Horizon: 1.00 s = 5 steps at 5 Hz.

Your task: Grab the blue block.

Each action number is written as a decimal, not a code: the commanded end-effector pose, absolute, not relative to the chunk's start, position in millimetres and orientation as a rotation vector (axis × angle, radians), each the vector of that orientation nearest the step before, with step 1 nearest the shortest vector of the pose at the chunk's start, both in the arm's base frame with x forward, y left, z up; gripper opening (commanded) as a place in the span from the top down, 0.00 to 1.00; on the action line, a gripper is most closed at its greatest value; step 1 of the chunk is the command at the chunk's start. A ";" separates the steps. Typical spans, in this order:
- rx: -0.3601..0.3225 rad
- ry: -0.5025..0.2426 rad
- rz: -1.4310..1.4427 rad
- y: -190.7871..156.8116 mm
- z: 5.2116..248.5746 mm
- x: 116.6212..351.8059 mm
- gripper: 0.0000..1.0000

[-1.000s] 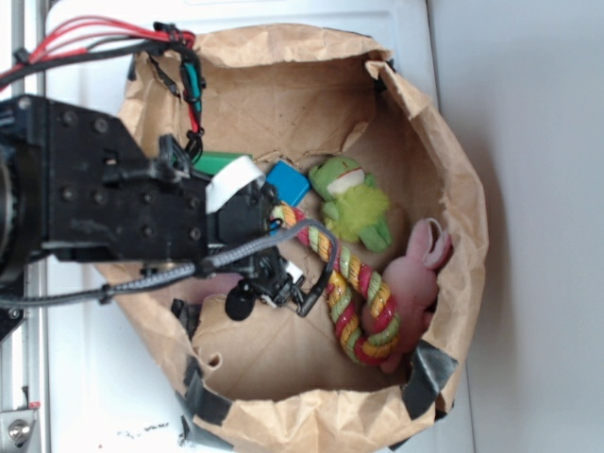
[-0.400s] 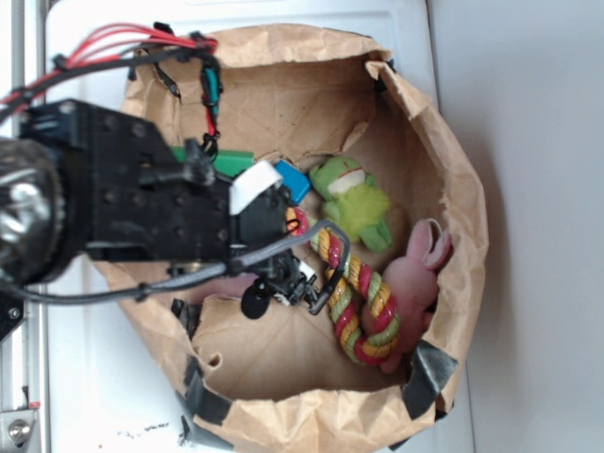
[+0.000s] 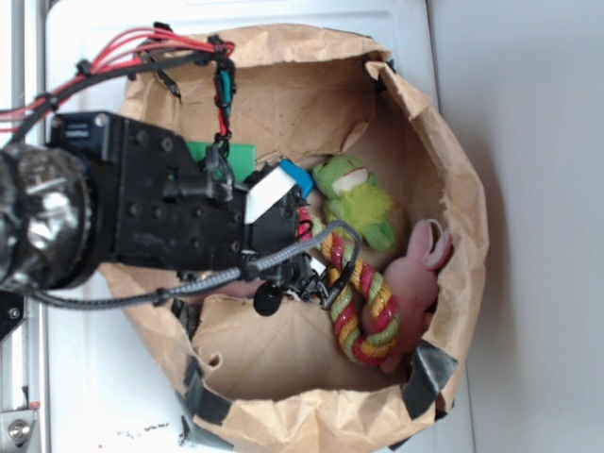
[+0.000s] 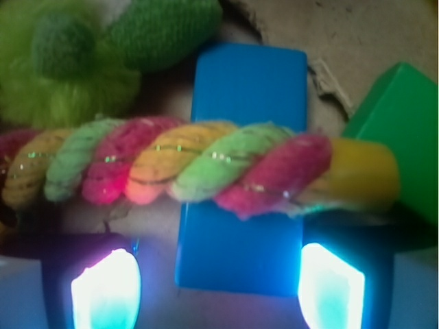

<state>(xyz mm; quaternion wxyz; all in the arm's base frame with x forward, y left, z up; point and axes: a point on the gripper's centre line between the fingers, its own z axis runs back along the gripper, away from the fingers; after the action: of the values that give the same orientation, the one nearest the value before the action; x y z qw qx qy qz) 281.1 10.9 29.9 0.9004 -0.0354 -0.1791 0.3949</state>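
The blue block (image 4: pixel 243 103) lies flat on the brown paper floor of the bag, long side running up the wrist view. A multicoloured rope toy (image 4: pixel 178 168) lies across its middle. My gripper (image 4: pixel 218 291) is open, its two glowing fingertips straddling the block's near end, the right one close to the block's edge, the left one apart from it. In the exterior view only a corner of the blue block (image 3: pixel 296 174) shows past the arm, with the gripper (image 3: pixel 316 278) low inside the bag.
A green block (image 4: pixel 401 130) sits just right of the blue one, also seen as the green block (image 3: pixel 219 154) behind the arm. A green plush frog (image 3: pixel 357 200), a pink plush rabbit (image 3: pixel 417 274) and the rope toy (image 3: pixel 359 302) lie in the paper bag (image 3: pixel 453 160).
The arm has moved right and further into the bag over the last second. It now covers more of the blue block but less of the green block.
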 end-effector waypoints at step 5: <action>-0.044 -0.430 0.862 13.4 32.8 306.9 0.00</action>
<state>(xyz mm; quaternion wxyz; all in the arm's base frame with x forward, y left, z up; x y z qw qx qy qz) 300.6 13.2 25.1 0.8867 -0.0148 -0.1955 0.4188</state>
